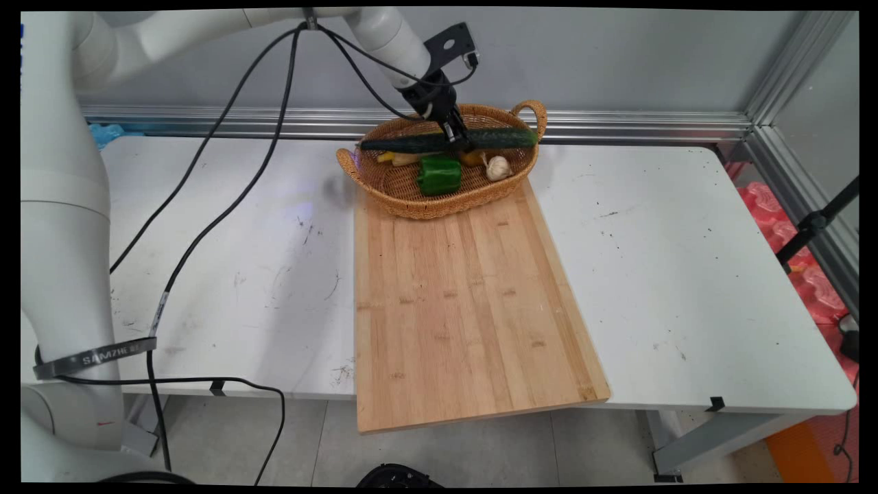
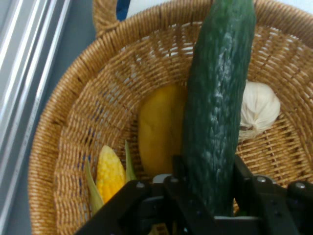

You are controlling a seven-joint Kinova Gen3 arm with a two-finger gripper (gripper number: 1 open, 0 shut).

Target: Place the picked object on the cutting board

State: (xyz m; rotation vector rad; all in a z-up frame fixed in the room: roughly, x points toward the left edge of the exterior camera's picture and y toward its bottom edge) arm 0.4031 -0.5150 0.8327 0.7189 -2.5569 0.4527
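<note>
White table point(image 1: 686, 274) carries, on its left side, only black cables point(image 1: 226, 206) that hang from the arm and trail off the near edge. Just right of them a long wooden cutting board point(image 1: 466, 302) runs from the near edge, which it overhangs, towards the far side. A wicker basket point(image 1: 411, 206) sits at the far end, with its near side on the board.

Inside the basket, from the left: a small ear of corn point(image 2: 110, 171) with green husk, then a green pepper against the near wall, and a smooth yellow piece point(image 2: 159, 132) that I cannot name for certain. Above these a long dark cucumber point(image 1: 411, 143) lies level, spanning the basket almost from rim to rim. Whether its ends rest on the rim or hang just clear of it cannot be told.

The gripper point(image 1: 458, 137) comes down from the upper left and is clamped on the cucumber a little right of its middle. The hand view shows a black finger pressed against each side of it. Right of the gripper a bulb of garlic point(image 1: 499, 167) lies on the basket floor, close under the cucumber, and beyond it stands the basket's right handle point(image 1: 531, 110).
</note>
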